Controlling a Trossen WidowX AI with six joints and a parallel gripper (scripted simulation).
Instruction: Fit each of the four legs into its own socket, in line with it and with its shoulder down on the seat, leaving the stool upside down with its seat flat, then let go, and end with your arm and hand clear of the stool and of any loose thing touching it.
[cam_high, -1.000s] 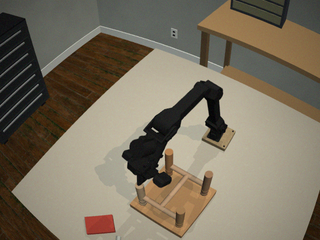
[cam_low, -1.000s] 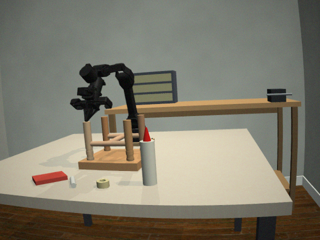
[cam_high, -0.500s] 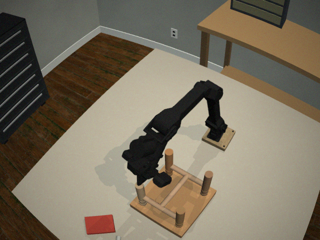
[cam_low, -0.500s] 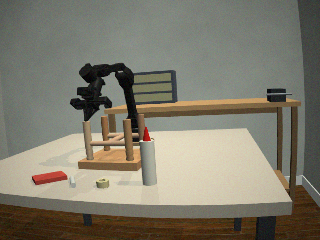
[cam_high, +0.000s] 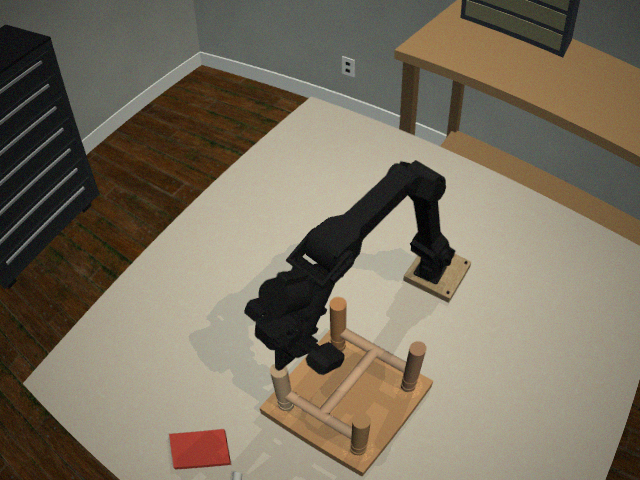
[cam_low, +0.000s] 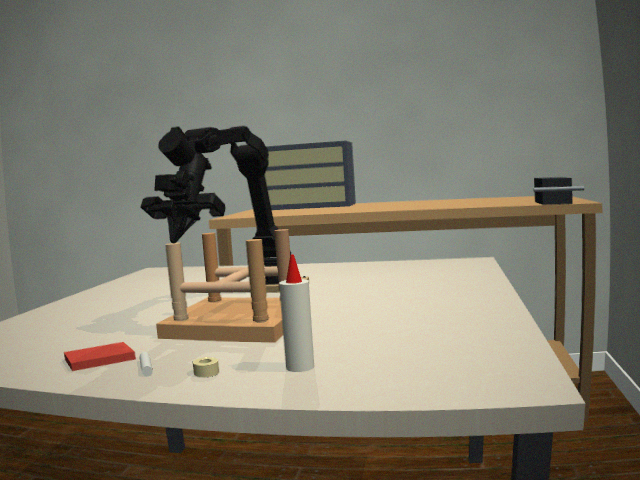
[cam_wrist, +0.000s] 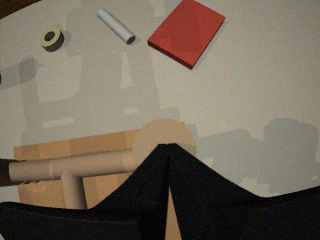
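Observation:
The stool seat (cam_high: 372, 459) (cam_low: 219, 332) (cam_wrist: 30, 150) lies flat, upside down. Four legs stand upright on it near its corners, joined by stretchers. The palest leg (cam_high: 281, 387) (cam_low: 176, 273) (cam_wrist: 162, 131) is under my gripper. The orange leg (cam_high: 338, 320) (cam_low: 209, 263), the reddish-brown leg (cam_high: 414, 364) (cam_low: 282, 250) and the brown leg (cam_high: 360, 434) (cam_low: 256, 279) stand clear of my fingers. My gripper (cam_high: 279, 367) (cam_low: 174, 241) (cam_wrist: 167, 152) is shut and empty, its tips at the pale leg's top; whether they touch is unclear. The fit inside the sockets is hidden.
On the table top (cam_high: 217, 232) (cam_low: 413, 320) are a red block (cam_high: 200, 449) (cam_low: 99, 355) (cam_wrist: 187, 34), a grey rod (cam_high: 236, 475) (cam_low: 145, 363) (cam_wrist: 116, 26), a tan ring (cam_low: 205, 367) (cam_wrist: 52, 40) and a white bottle (cam_low: 297, 325) with a red tip.

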